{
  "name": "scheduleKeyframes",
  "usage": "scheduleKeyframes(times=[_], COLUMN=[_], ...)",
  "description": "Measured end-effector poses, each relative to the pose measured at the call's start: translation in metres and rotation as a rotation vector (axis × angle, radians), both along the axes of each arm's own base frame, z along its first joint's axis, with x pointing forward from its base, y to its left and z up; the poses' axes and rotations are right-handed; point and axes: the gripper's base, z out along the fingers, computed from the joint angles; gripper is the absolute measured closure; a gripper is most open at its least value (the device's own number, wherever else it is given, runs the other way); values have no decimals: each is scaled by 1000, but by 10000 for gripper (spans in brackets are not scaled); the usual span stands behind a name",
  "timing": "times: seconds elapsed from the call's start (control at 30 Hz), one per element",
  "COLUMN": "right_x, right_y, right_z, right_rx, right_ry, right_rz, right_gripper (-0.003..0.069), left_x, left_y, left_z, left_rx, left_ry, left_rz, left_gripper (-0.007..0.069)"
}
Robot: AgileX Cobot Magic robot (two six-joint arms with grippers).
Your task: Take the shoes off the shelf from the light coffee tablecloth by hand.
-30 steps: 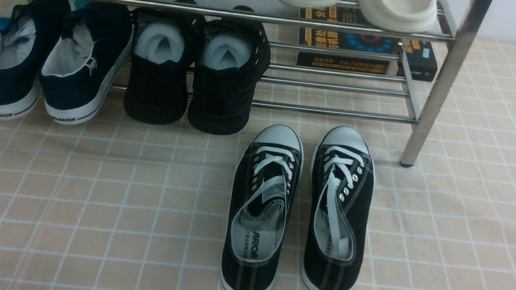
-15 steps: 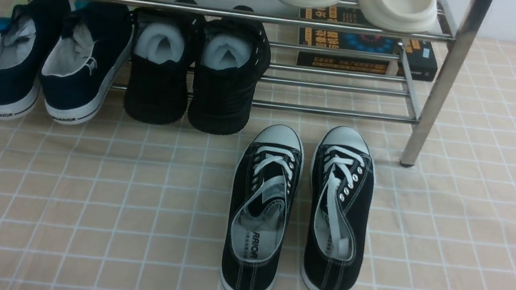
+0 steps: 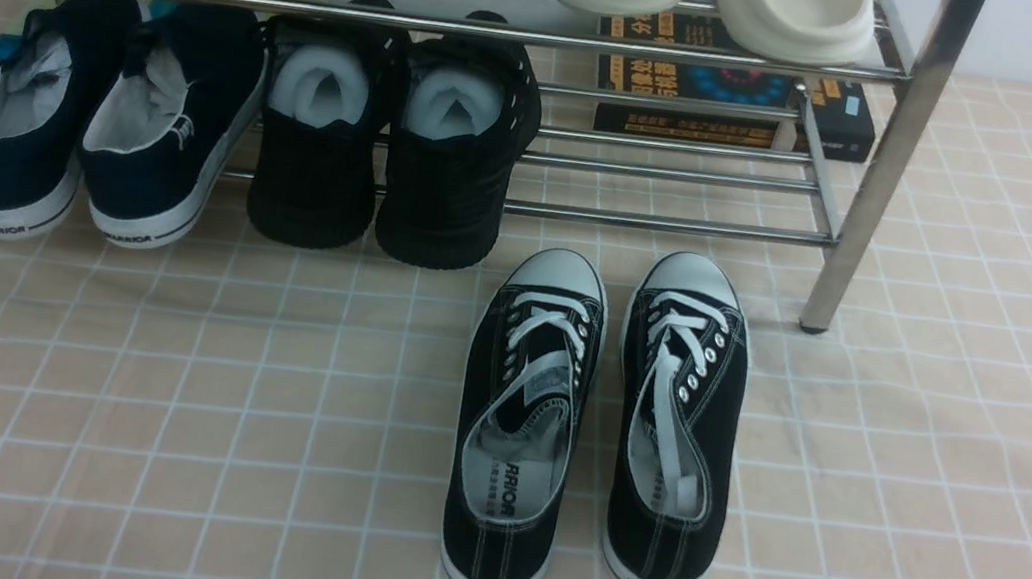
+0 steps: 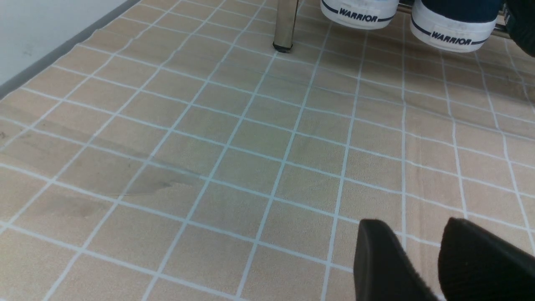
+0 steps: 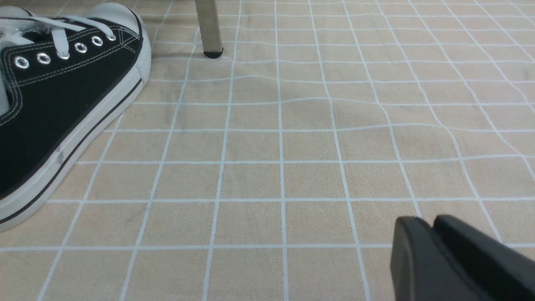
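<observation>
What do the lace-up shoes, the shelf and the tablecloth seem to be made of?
The shoes: black canvas by the woven look and white stitching, with what looks like white rubber at the toe caps and soles. The shelf: polished metal tube, shiny and reflective. The tablecloth: thin matte fabric, tan with white grid lines, slightly wrinkled.

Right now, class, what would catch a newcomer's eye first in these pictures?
The shoes, black lace-up sneakers with white toe caps, stand side by side on the light coffee tablecloth, just in front of the shelf. Behind them, its lower tier holds a navy pair and an all-black pair.
</observation>
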Motion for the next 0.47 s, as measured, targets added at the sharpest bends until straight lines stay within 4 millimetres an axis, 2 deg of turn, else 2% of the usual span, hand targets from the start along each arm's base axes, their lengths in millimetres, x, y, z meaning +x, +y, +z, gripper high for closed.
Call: scheduleKeyframes(times=[0.47], right_x=[0], right_y=[0], right_z=[0], right_rx=[0], right_ry=[0], right_rz=[0], right_gripper=[561], left_x=[0], left_y=[0], left_z=[0], left_rx=[0], left_ry=[0], left_rz=[0], left_gripper=[382])
